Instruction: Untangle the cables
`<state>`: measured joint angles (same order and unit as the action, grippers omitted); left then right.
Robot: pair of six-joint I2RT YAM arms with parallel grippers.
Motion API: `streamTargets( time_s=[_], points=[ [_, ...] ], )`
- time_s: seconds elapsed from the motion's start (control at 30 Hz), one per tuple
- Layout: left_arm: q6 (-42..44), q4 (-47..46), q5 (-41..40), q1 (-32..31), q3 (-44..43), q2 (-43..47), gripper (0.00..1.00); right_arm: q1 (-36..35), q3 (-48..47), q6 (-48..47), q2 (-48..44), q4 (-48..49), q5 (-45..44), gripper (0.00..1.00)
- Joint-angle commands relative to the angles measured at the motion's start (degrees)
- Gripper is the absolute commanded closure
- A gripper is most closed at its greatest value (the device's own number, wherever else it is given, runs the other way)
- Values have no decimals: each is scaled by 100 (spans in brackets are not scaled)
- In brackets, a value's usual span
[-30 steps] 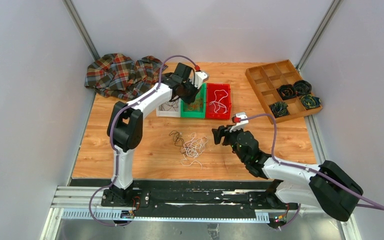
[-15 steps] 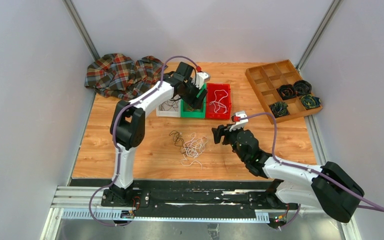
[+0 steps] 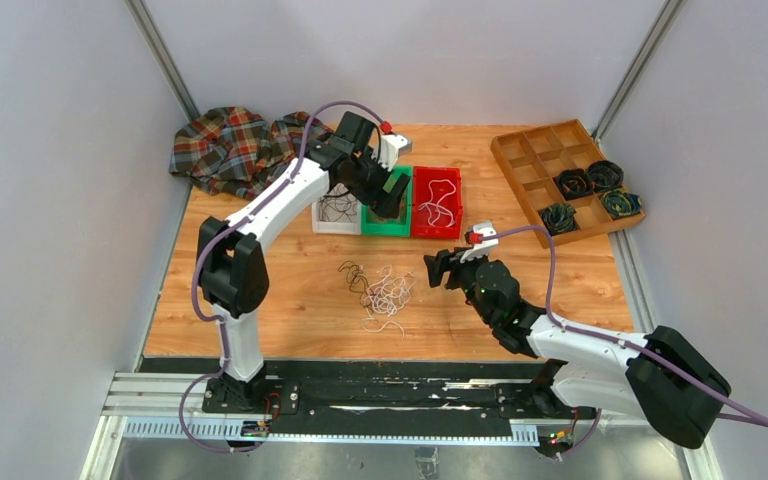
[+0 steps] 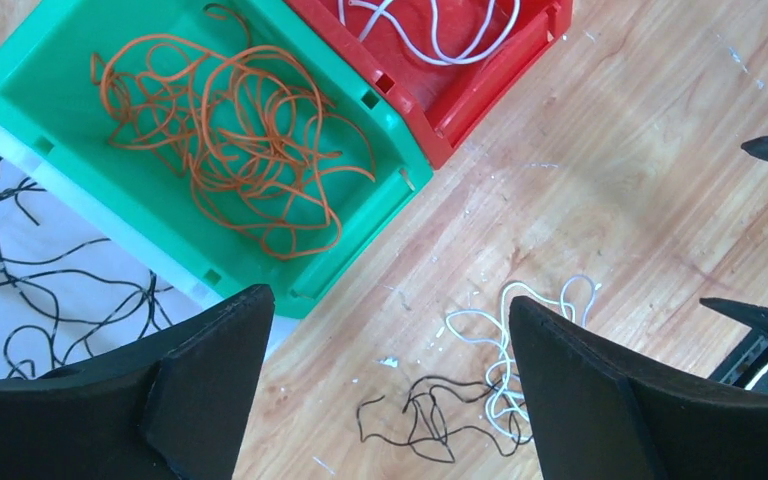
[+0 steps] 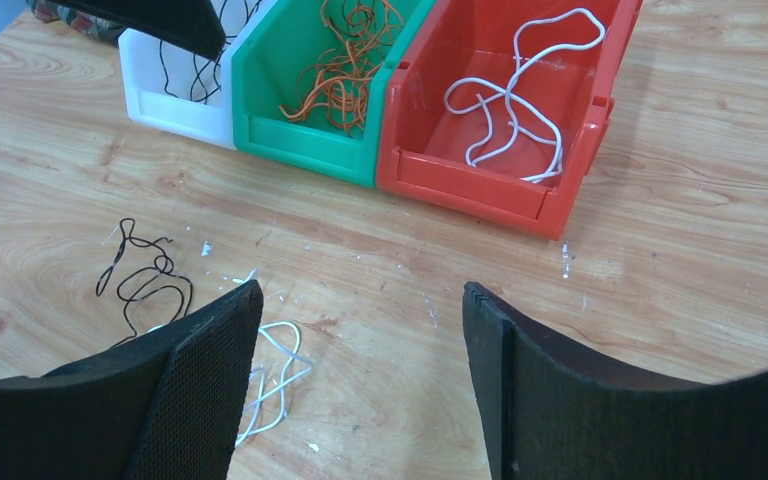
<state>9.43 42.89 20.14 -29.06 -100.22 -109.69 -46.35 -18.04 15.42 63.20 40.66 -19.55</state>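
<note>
A loose tangle of black, white and brownish cables [image 3: 380, 292] lies mid-table; its black and white strands [image 4: 480, 390] show between my left fingers. Orange cables [image 4: 230, 130] fill the green bin [image 3: 387, 222], a white cable [image 5: 510, 110] lies in the red bin [image 3: 437, 225], and black cables [image 4: 40, 260] lie in the white bin [image 3: 337, 222]. My left gripper [image 4: 390, 300] hangs open and empty over the green bin's near edge. My right gripper [image 5: 360, 290] is open and empty, low over bare wood right of the tangle, with a white strand [image 5: 275, 365] by its left finger.
A plaid cloth [image 3: 240, 150] is bunched at the back left. A wooden compartment tray [image 3: 535, 150] at the back right holds thick dark wound coils [image 3: 600, 180]. Grey walls close in both sides, and the arms' rail runs along the near edge.
My left gripper went from shut to wide open above the green bin, and its arm's elbow swung left. The right arm has stayed put.
</note>
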Motion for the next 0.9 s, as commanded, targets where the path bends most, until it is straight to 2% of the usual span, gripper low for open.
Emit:
streamTargets(
  time_s=[0.0, 0.23, 0.33, 0.5, 0.6, 0.87],
  points=[
    [165, 228, -75, 10, -396, 158, 11, 101, 82, -14, -88, 192, -107, 27],
    [698, 257, -49, 14, -1793, -805, 39, 103, 69, 65, -29, 178, -200, 27],
    [959, 354, -35, 8, -2233, -1272, 47, 124, 55, 83, 2, 165, -232, 27],
    [1423, 342, 25, -24, -2274, -1695, 60, 154, 66, 143, -1, 170, -240, 27],
    [1720, 334, -120, -48, -2238, -1900, 64, 164, 85, 170, -19, 168, -258, 28],
    [1808, -487, -1131, -47, -1867, -2235, 77, 171, 58, 173, 40, 161, -176, 28]
  ],
)
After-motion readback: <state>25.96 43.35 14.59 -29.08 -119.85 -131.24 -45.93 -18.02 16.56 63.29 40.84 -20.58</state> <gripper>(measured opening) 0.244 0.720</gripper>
